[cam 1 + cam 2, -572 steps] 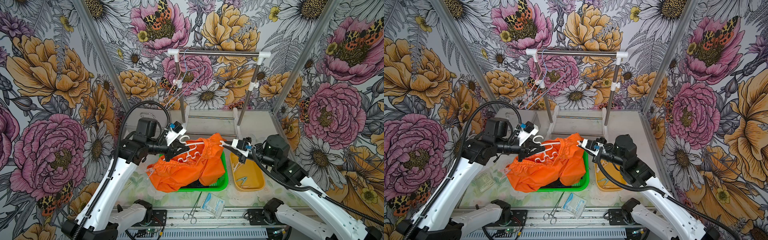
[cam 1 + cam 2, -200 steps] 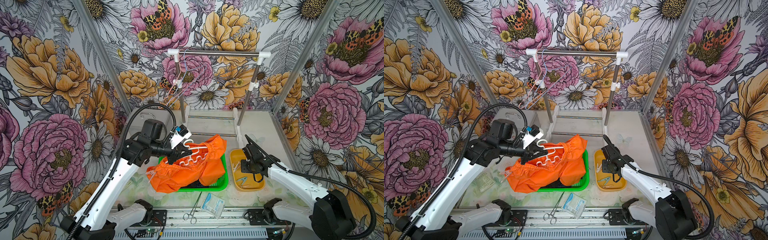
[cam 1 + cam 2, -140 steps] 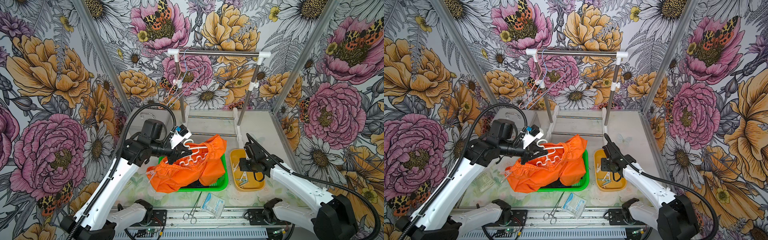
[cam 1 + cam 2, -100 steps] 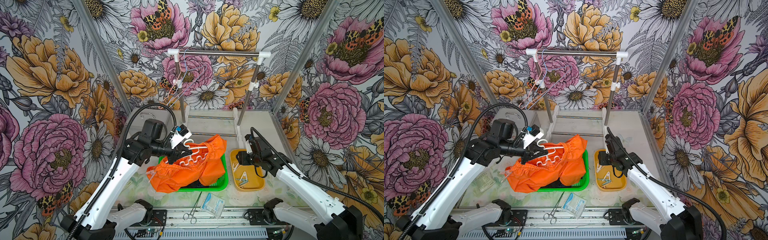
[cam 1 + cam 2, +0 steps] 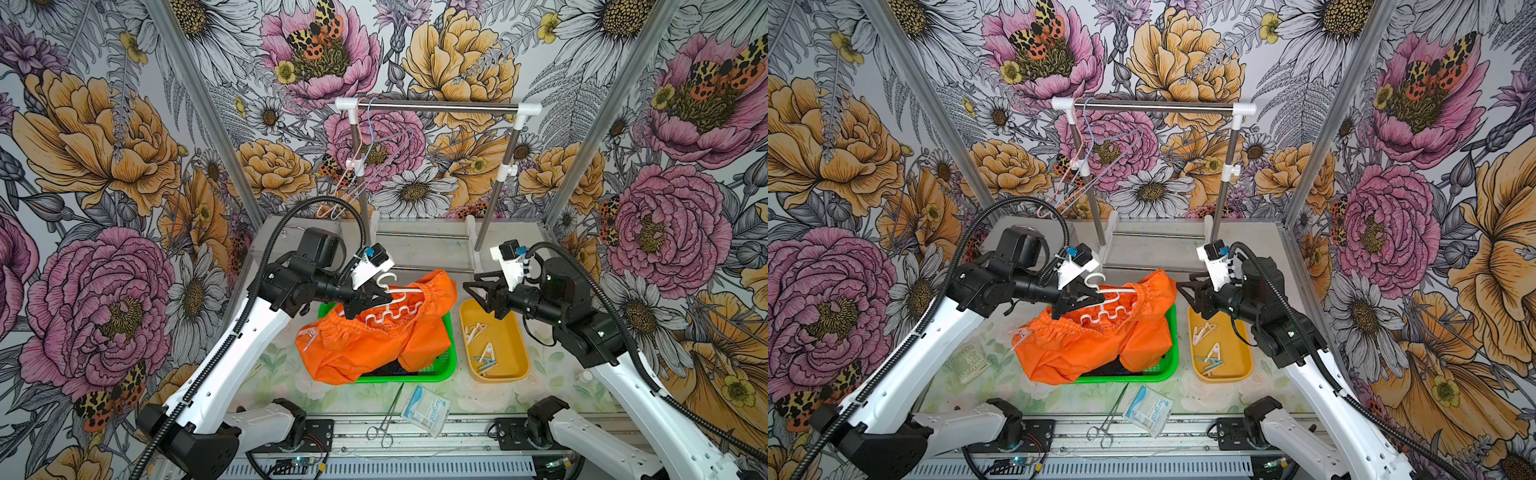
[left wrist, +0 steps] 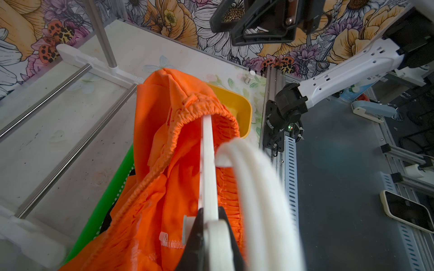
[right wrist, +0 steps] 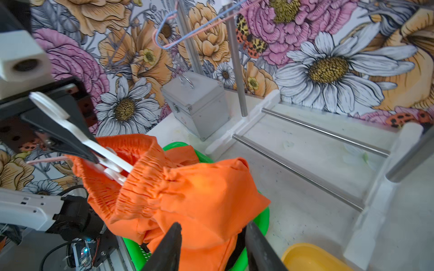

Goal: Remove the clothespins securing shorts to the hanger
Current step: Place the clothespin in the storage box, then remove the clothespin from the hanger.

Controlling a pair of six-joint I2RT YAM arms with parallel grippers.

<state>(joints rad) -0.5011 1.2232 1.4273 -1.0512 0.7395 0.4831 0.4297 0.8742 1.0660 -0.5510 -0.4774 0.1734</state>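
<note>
Clothespins (image 5: pixel 475 332): loose ones lie in tray (image 5: pixel 498 377); we judge one pale pin (image 5: pixel 308 333) clips the shorts (image 5: pixel 365 353) at the waistband's far end.
Hanger (image 5: pixel 401 311): long axis runs from tray side to that pin.
Left gripper (image 5: pixel 374 301): clamped on hanger.
Right gripper (image 5: pixel 476 297): jaws apart, empty, above tray, opposite the pin's end.

Orange shorts (image 5: pixel 365 345) cover most of the green basket (image 5: pixel 452 365); under them only a dark sliver of cloth (image 5: pixel 384 369) shows, garment unreadable. White hanger (image 5: pixel 395 309): end nearer the yellow tray (image 5: pixel 505 332) buried in the waistband. Pale piece (image 5: pixel 309 333) at the waistband's opposite end: clothespin or hanger tip, too small to tell. Left wrist view: hook (image 6: pixel 253 187) blurred, left gripper (image 6: pixel 212 225) cut by the frame edge.
</note>
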